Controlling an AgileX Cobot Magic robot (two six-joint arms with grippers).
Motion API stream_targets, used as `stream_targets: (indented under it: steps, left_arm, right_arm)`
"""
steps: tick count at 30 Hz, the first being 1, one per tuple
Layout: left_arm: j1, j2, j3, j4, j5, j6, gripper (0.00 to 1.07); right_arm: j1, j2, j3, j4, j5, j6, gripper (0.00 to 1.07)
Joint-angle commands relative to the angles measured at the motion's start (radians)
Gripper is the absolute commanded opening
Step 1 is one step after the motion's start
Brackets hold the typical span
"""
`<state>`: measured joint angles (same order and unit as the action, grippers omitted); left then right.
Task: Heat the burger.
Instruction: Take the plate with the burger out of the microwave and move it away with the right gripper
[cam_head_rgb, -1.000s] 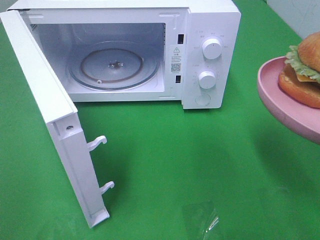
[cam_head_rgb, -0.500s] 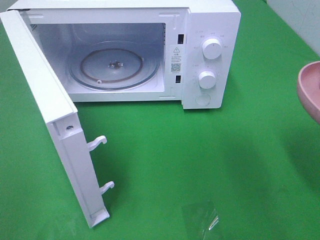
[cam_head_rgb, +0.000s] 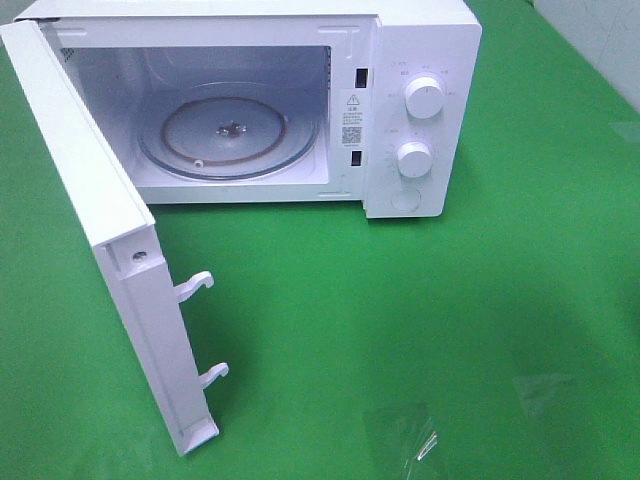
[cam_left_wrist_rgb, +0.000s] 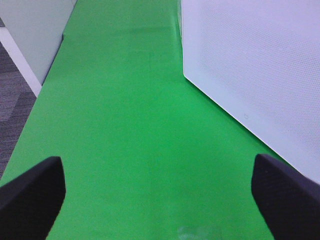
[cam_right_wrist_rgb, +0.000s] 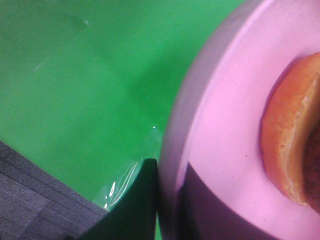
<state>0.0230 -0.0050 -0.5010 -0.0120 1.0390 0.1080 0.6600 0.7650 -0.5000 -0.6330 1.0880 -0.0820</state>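
Burger (cam_right_wrist_rgb: 295, 150) on pink plate (cam_right_wrist_rgb: 225, 150) | microwave (cam_head_rgb: 420, 60) open, glass turntable (cam_head_rgb: 228, 135) bare

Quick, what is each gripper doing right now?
Left gripper: open, holding nothing.
Right gripper: closed on the rim of the pink plate with the burger.

White microwave (cam_head_rgb: 415, 110): at the far edge of the green surface (cam_head_rgb: 400, 320), door (cam_head_rgb: 100, 230) swung fully open toward the near left edge. Glass turntable (cam_head_rgb: 230, 135) inside cavity. Two round knobs (cam_head_rgb: 425, 98) on right panel. Pink plate (cam_right_wrist_rgb: 225, 150): above the surface.
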Motion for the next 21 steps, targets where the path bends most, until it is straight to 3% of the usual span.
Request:
stream_targets:
  steps: [1,9,21]
  left_arm:
    - [0.001,-0.019,0.003,-0.002,-0.001,-0.002,0.93]
    - [0.001,-0.019,0.003,-0.002,-0.001,-0.002,0.93]
    - [0.001,-0.019,0.003,-0.002,-0.001,-0.002,0.93]
  right_arm:
    - [-0.006,-0.006,-0.013,-0.075,0.012,0.061,0.00]
    - [-0.009,0.003,-0.013,-0.119,0.040,0.152,0.00]
    - [-0.009,0.156,-0.014,-0.189,0.051,0.366,0.00]
